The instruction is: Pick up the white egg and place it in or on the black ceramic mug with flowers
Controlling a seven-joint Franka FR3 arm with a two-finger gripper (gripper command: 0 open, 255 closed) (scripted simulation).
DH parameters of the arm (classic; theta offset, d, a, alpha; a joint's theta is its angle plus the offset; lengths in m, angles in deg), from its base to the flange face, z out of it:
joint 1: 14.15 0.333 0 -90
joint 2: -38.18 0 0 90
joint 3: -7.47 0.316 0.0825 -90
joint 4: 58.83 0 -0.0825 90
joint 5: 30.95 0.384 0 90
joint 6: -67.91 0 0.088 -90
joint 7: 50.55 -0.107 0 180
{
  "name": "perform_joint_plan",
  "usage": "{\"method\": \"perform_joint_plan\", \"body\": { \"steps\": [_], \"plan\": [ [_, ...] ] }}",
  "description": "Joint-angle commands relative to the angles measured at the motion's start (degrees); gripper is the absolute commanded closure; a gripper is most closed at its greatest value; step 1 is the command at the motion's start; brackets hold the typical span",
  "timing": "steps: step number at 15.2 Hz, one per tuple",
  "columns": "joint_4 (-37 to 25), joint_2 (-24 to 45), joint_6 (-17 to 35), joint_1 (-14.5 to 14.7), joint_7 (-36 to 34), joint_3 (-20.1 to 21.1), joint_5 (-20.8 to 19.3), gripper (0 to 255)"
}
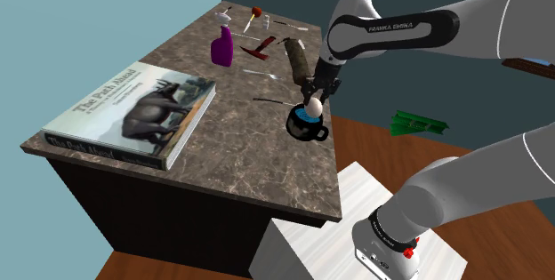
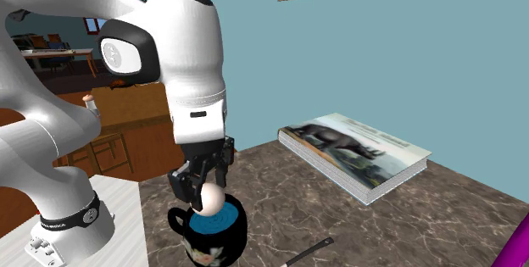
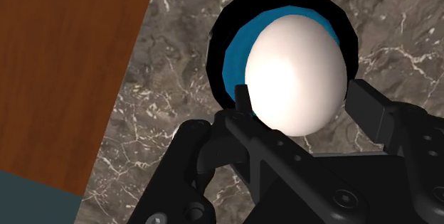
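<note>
One marble-topped bench [image 1: 240, 163] carries everything. Over its edge nearest the stand [image 1: 356, 234] reaches the white arm [image 1: 400, 29]. A large hardback book [image 1: 133, 109] with a dark animal on its cover lies at the bench's corner at the shoulder view's left. A purple spray bottle [image 1: 221, 49] stands toward the far end. The black mug [image 1: 307, 127], blue inside, sits close to the stand-side edge, about halfway along it. Directly above its mouth, the black gripper [image 1: 314, 100] pinches the white egg [image 1: 314, 107] between both fingers, the egg hanging just over the blue interior.
</note>
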Motion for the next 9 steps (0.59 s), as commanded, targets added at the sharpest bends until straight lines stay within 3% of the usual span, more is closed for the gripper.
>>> {"method": "perform_joint_plan", "body": {
  "steps": [1, 8, 9],
  "plan": [
    [0.62, 0.33, 0.99, -0.02, 0.08, -0.01, 0.0, 255],
    [0.61, 0.34, 1.0, -0.01, 0.08, -0.02, 0.0, 255],
    [0.68, 0.38, 1.11, 0.01, 0.03, 0.02, 0.01, 0]
  ]
}}
